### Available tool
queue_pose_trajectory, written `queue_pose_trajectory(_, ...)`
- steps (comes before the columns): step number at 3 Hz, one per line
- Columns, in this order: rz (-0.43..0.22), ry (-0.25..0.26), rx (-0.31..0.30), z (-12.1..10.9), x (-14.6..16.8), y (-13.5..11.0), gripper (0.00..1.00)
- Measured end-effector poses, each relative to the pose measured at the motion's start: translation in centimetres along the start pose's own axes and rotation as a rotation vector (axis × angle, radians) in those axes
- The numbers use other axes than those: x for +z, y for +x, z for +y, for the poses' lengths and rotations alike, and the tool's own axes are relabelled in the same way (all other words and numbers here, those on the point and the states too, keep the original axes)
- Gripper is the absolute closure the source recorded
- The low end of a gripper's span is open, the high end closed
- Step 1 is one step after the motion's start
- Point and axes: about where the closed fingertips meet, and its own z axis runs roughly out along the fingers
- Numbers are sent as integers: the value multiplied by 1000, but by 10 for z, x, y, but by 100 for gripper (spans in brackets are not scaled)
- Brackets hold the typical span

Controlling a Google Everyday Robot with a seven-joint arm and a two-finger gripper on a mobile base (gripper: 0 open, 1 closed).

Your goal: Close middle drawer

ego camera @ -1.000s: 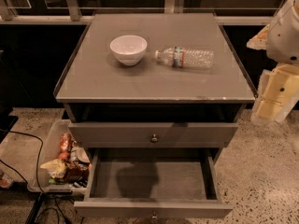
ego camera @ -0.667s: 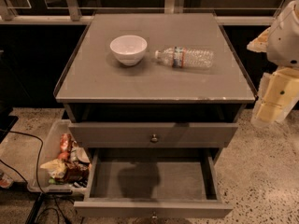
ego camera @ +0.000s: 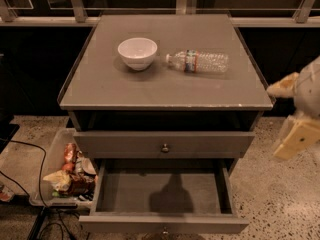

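The middle drawer (ego camera: 162, 193) is pulled far out at the bottom of the grey-brown cabinet. Its inside is empty, and its small round knob (ego camera: 164, 230) shows at the bottom edge of the view. Above it, the matching upper drawer front (ego camera: 125, 144) with its own knob (ego camera: 165, 147) sits slightly out from the cabinet. My cream-coloured gripper (ego camera: 292, 116) hangs in the air to the right of the cabinet, higher than the cabinet top. It touches nothing.
A white bowl (ego camera: 137, 52) and a plastic water bottle (ego camera: 199, 62) lying on its side are on the cabinet top (ego camera: 165, 91). A clear bin (ego camera: 55, 174) of snack packets stands on the floor at the left, with black cables (ego camera: 30, 159) beside it. Speckled floor lies to the right.
My gripper has moved down beside the cabinet's right side, but is still higher than the cabinet top. The drawers have not moved.
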Motion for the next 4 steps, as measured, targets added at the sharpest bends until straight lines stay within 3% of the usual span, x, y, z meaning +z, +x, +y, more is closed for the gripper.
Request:
queue_pose_trajectory(1,-27,-44,-3,30,41,23,42)
queue_pose_trajectory(3,-22,-53,-4,34,45,25,88)
queue_pose_trajectory(4,-22,-90,1,41,60,24,100)
